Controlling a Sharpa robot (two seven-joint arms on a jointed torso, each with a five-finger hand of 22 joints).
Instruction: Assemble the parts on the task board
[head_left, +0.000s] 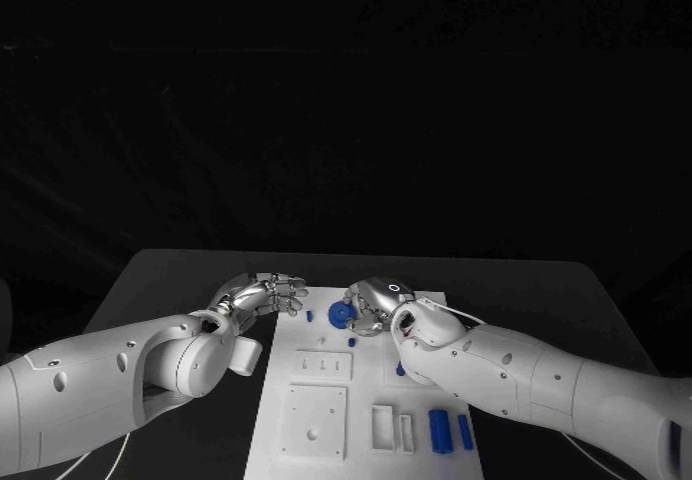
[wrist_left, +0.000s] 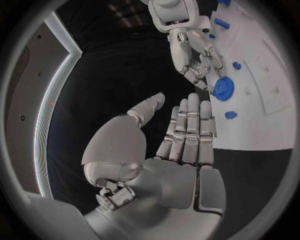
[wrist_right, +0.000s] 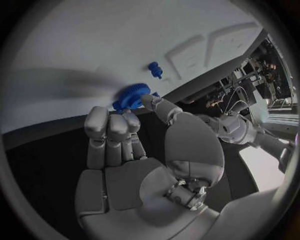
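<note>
Early stage: right hand (head_left: 378, 303) fingertips on blue toothed gear (head_left: 340, 315) at white task board (head_left: 325, 420) far edge; left hand (wrist_left: 187, 137) empty, fingers straight; blue pegs (head_left: 440, 431) loose.

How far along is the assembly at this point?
Early stage. In hand: the right hand has its fingers on the blue gear at the task board's far end. The left hand holds nothing. Left: two blue blocks and small blue pieces lie loose.

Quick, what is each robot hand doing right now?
Left robot hand: open, fingers straight, holding nothing.
Right robot hand: fingertips on the blue gear at the task board edge; a full grip cannot be told.
</note>
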